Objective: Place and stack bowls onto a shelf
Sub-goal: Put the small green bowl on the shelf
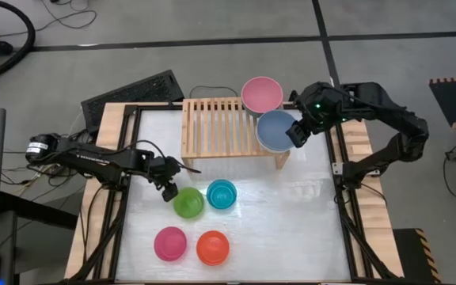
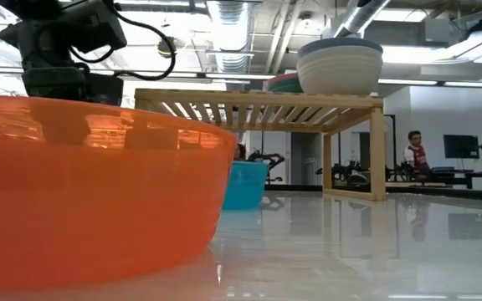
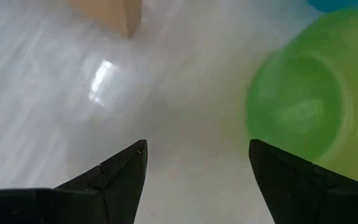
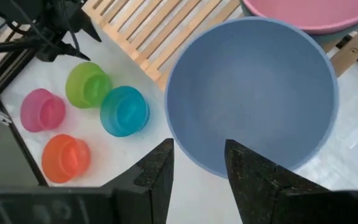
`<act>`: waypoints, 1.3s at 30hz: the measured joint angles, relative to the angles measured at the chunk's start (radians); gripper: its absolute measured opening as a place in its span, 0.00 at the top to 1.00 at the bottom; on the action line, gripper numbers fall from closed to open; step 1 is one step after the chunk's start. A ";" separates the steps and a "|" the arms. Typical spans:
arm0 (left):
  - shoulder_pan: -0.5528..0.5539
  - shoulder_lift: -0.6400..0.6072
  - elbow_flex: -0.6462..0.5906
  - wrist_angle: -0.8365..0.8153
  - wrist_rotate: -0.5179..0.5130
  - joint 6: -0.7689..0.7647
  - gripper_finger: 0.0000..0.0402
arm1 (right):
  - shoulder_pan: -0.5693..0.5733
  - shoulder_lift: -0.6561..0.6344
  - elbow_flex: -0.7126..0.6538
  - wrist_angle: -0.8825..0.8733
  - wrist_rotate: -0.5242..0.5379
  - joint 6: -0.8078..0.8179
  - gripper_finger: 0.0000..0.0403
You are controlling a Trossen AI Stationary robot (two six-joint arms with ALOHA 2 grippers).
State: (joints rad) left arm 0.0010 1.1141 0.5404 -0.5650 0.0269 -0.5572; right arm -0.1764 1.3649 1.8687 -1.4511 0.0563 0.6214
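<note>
Eight-bowl job, six bowls in plain view, all small, round, smooth plastic. On the shelf point(image 1: 232, 127), a low light-wood rack with parallel slats and solid side legs, two stacks at the end nearer the right arm: light pink bowl point(image 1: 261, 94) at the back corner, nested on something darker, seen only as an edge; slate blue bowl point(image 1: 278, 131) at the front corner, sitting inside a cream bowl point(image 2: 339, 71) in the low view, rim slightly overhanging the shelf edge. Rest of the slats bare, wide enough for several more.

In front of the shelf, on the glossy white table point(image 1: 291, 222): green bowl point(image 1: 188, 203) and cyan bowl point(image 1: 221, 193) touching or nearly so, closest to the shelf; magenta bowl point(image 1: 169, 243) and orange bowl point(image 1: 212, 247) farther out, just beside each other, near the table's front edge. All four mouth-up. Broad open table on the right-arm side of them.

Right gripper point(image 4: 199, 163) above the near rim of the slate blue bowl, fingers a little apart, straddling the rim line; contact not clear, grip not confirmed. Left gripper point(image 3: 197, 162) low over the table just beside the green bowl, on the side away from the cyan one, fingers spread wide, nothing between them, bare table below.
</note>
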 joint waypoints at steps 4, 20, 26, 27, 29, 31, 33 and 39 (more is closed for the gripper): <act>0.000 -0.015 0.000 -0.005 0.019 -0.064 0.34 | 0.000 -0.006 0.000 -0.004 0.000 0.008 0.58; -0.069 -0.029 -0.009 0.012 0.020 -0.250 0.41 | 0.005 -0.008 0.000 -0.029 0.000 0.007 0.58; -0.090 0.064 -0.009 0.080 0.014 -0.248 0.50 | 0.020 -0.008 0.000 -0.034 -0.001 0.001 0.58; -0.090 0.074 -0.009 0.091 0.021 -0.242 0.52 | 0.020 -0.008 0.000 -0.034 -0.001 0.000 0.58; -0.089 0.086 -0.009 0.099 0.039 -0.252 0.54 | 0.019 -0.008 0.000 -0.034 -0.001 -0.001 0.58; -0.089 0.089 -0.008 0.114 0.070 -0.270 0.55 | 0.019 -0.008 0.000 -0.035 -0.001 -0.001 0.58; -0.090 0.085 -0.003 0.102 0.088 -0.283 0.55 | 0.019 -0.008 0.000 -0.035 -0.001 -0.001 0.58; -0.082 -0.003 0.002 0.075 0.033 -0.301 0.48 | 0.019 -0.008 0.000 -0.035 -0.002 -0.001 0.58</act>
State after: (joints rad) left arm -0.0811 1.1111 0.5423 -0.4896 0.0594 -0.8578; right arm -0.1570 1.3571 1.8687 -1.4857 0.0547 0.6209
